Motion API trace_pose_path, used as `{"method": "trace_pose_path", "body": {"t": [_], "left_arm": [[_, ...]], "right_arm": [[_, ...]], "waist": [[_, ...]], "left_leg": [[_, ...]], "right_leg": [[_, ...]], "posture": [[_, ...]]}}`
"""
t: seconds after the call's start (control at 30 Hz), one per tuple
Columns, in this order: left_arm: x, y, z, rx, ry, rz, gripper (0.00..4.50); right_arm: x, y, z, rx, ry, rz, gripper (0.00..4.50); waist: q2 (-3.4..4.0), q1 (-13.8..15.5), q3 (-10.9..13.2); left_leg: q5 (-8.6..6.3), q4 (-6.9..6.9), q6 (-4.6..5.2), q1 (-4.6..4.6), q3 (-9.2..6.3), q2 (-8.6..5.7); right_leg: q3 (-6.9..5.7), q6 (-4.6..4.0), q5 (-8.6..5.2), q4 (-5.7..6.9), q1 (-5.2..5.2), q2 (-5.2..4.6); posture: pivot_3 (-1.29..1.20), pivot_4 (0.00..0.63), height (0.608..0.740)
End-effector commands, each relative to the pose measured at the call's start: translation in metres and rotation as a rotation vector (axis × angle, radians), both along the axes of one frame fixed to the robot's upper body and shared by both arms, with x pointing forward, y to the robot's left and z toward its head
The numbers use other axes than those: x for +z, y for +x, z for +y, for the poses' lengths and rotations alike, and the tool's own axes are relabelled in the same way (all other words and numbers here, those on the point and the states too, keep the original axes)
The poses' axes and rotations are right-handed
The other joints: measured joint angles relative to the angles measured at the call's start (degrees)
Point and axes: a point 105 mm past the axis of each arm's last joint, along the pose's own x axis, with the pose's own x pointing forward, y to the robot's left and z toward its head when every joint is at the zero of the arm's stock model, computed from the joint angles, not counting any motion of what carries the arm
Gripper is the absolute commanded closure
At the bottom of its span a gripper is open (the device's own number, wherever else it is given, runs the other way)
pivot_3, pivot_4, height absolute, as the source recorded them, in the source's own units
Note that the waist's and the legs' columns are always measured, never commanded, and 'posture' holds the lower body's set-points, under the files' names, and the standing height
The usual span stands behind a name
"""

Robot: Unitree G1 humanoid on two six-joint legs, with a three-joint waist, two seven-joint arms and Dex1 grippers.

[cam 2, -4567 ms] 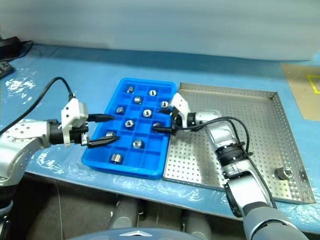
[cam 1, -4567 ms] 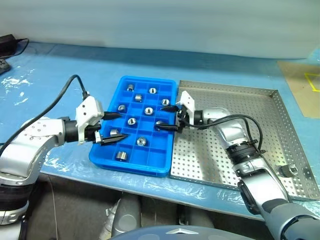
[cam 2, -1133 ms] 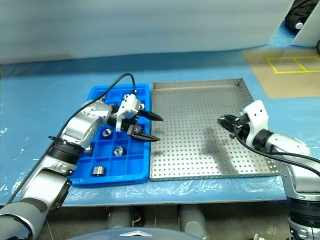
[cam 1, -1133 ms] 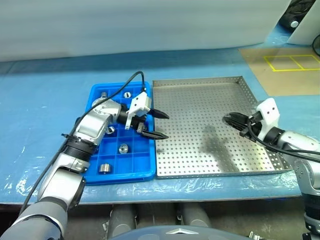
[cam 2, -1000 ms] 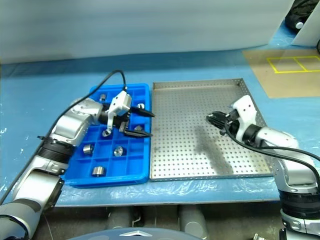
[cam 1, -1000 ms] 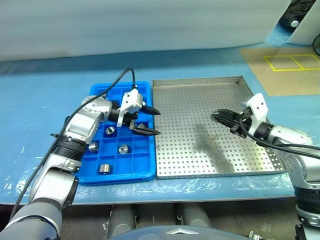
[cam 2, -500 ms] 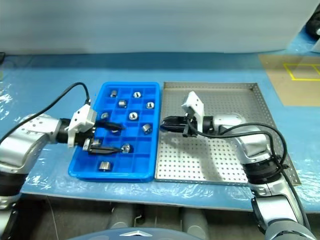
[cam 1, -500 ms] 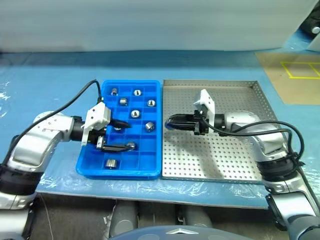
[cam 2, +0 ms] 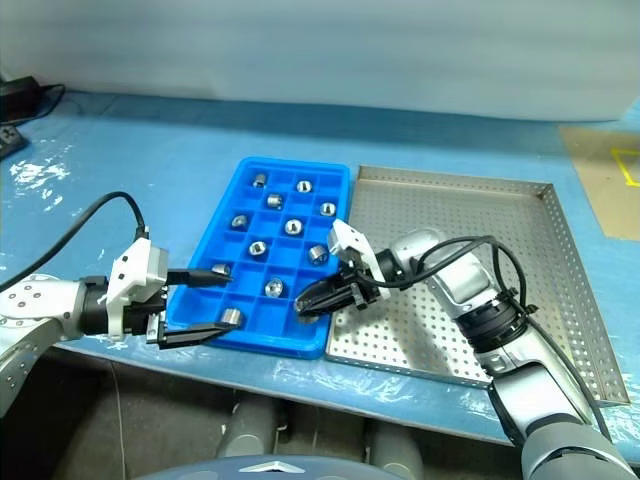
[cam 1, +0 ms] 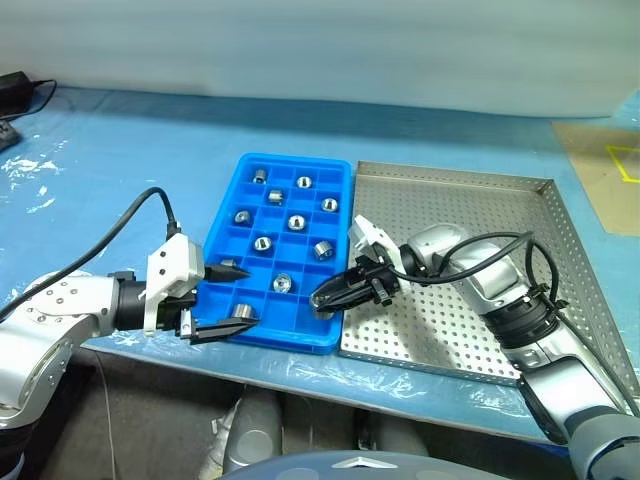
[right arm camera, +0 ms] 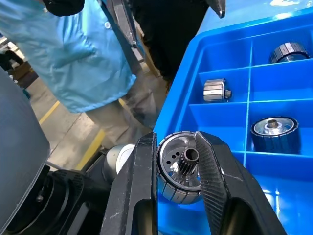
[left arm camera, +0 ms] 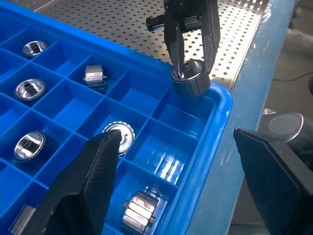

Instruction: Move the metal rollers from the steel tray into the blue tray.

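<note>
The blue tray [cam 1: 290,205] lies left of the steel tray [cam 1: 480,215] and holds several metal rollers [cam 1: 297,222] in its compartments. My right gripper [cam 1: 322,297] is shut on one metal roller [right arm camera: 179,171], holding it just above the blue tray's near right corner. The left wrist view shows this roller [left arm camera: 190,82] hanging over the corner compartment. My left gripper [cam 1: 247,294] stands open at the blue tray's near left edge, with nothing between its fingers and one roller [cam 1: 238,314] lying close to its lower finger.
A black power adapter [cam 1: 15,85] with a cable lies at the table's far left. Brown board with yellow tape [cam 1: 610,165] lies at the right. A person in a blue garment [right arm camera: 83,54] stands beyond the table's near edge.
The camera has swung left. My right gripper carried the roller from the steel tray's right side across to the blue tray's near right corner. My left gripper drew back to the tray's near left edge.
</note>
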Motion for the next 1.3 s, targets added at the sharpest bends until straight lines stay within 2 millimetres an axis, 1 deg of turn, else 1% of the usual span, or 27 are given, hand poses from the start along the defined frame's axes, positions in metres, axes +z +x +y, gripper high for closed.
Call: {"method": "trace_pose_path", "body": {"t": [0.03,0.17,0.43,0.5,0.53,0.63,0.7,0.83,1.0,1.1,1.2,1.23,1.27,1.3], "left_arm": [[0.010,-0.003,-0.003,-0.009,0.002,-0.043,0.59],[0.011,-0.001,-0.005,-0.010,0.000,-0.048,0.59],[0.012,0.006,-0.009,-0.028,-0.007,-0.055,0.59],[0.011,0.009,-0.009,-0.033,-0.007,-0.057,0.59],[0.011,0.010,-0.010,-0.036,-0.008,-0.058,0.59],[0.011,0.012,-0.011,-0.043,-0.009,-0.059,0.59],[0.011,0.013,-0.012,-0.050,-0.011,-0.060,0.59],[0.010,0.015,-0.015,-0.067,-0.015,-0.063,0.59],[0.012,0.023,-0.016,-0.080,-0.026,-0.073,0.59],[0.014,0.041,-0.017,-0.069,-0.051,-0.099,0.59],[0.014,0.057,-0.020,-0.062,-0.069,-0.115,0.59],[0.012,0.065,-0.023,-0.061,-0.081,-0.118,0.59],[0.011,0.074,-0.027,-0.056,-0.094,-0.121,0.59],[0.008,0.085,-0.033,-0.048,-0.113,-0.124,0.59]], "right_arm": [[0.006,0.001,0.007,0.029,0.018,-0.041,3.72],[0.002,0.002,0.007,0.027,0.010,-0.037,3.72],[-0.001,0.002,-0.001,0.010,-0.003,-0.027,3.72],[-0.001,0.001,-0.002,0.007,0.001,-0.024,3.02],[0.000,0.001,-0.002,0.010,0.005,-0.020,2.80],[0.001,-0.003,-0.005,0.023,0.010,0.005,1.78],[0.001,-0.002,-0.005,-0.002,0.002,0.016,1.19],[0.001,0.007,-0.008,-0.050,-0.011,-0.021,1.19],[0.016,0.027,-0.015,-0.168,0.025,-0.099,1.19],[0.036,0.044,-0.027,-0.297,0.081,-0.166,1.19],[0.049,0.054,-0.038,-0.394,0.121,-0.205,1.19],[0.054,0.060,-0.045,-0.451,0.137,-0.233,1.19],[0.057,0.065,-0.053,-0.514,0.145,-0.267,1.19],[0.057,0.073,-0.064,-0.595,0.138,-0.318,1.19]], "waist": [[0.00,0.11,0.00],[0.00,0.13,0.00],[-0.01,0.07,-0.01],[-0.02,0.06,-0.01],[-0.02,0.06,-0.01],[-0.03,-0.02,-0.02],[-0.03,-0.03,-0.02],[-0.03,-0.11,-0.02],[-0.03,-0.26,-0.02],[-0.03,-0.23,-0.02],[-0.07,-0.48,-0.04],[-0.07,-0.58,-0.04],[-0.06,-0.55,-0.04],[-0.05,-0.51,-0.05]], "left_leg": [[0.00,0.00,0.00,-0.01,-0.01,0.00],[0.00,-0.01,0.00,-0.07,-0.01,0.00],[0.01,0.00,-0.02,-0.07,0.00,0.00],[0.02,0.00,-0.04,-0.06,0.00,0.01],[0.03,0.00,-0.05,-0.05,0.00,0.01],[0.03,0.01,-0.05,-0.06,0.00,0.01],[0.03,0.02,-0.05,-0.07,0.00,0.01],[0.05,0.02,-0.08,-0.04,0.00,0.03],[0.10,0.05,-0.15,-0.04,0.00,0.02],[0.17,0.05,-0.27,-0.02,0.01,0.02],[0.21,0.10,-0.34,-0.02,0.02,0.01],[0.22,0.11,-0.35,0.00,0.02,0.00],[0.23,0.11,-0.36,-0.01,0.02,0.00],[0.23,0.10,-0.37,-0.01,0.02,-0.01]], "right_leg": [[0.00,0.00,0.00,0.00,-0.01,0.00],[0.00,0.01,0.00,0.00,-0.08,0.01],[0.01,0.01,0.00,0.02,-0.09,0.02],[0.01,0.01,0.00,0.03,-0.09,0.04],[0.01,0.01,0.00,0.05,-0.09,0.04],[0.02,0.01,0.00,0.05,-0.09,0.04],[0.01,0.01,0.00,0.05,-0.09,0.04],[0.02,0.01,0.00,0.07,-0.09,0.07],[0.02,0.00,0.00,0.11,-0.09,0.06],[0.03,0.00,0.00,0.15,-0.09,0.06],[0.05,0.01,0.01,0.20,-0.08,0.06],[0.06,0.01,0.01,0.21,-0.05,0.07],[0.06,0.01,0.01,0.20,-0.06,0.07],[0.06,0.01,0.01,0.20,-0.06,0.07]], "posture": [[0.31,0.150,0.740],[0.31,0.150,0.740],[0.27,0.150,0.740],[0.27,0.150,0.740],[0.26,0.150,0.740],[0.26,0.150,0.740],[0.25,0.150,0.740],[0.23,0.150,0.740],[0.17,0.150,0.740],[0.13,0.150,0.740],[0.09,0.150,0.740],[0.09,0.150,0.740],[0.01,0.150,0.740],[0.01,0.150,0.740]]}}
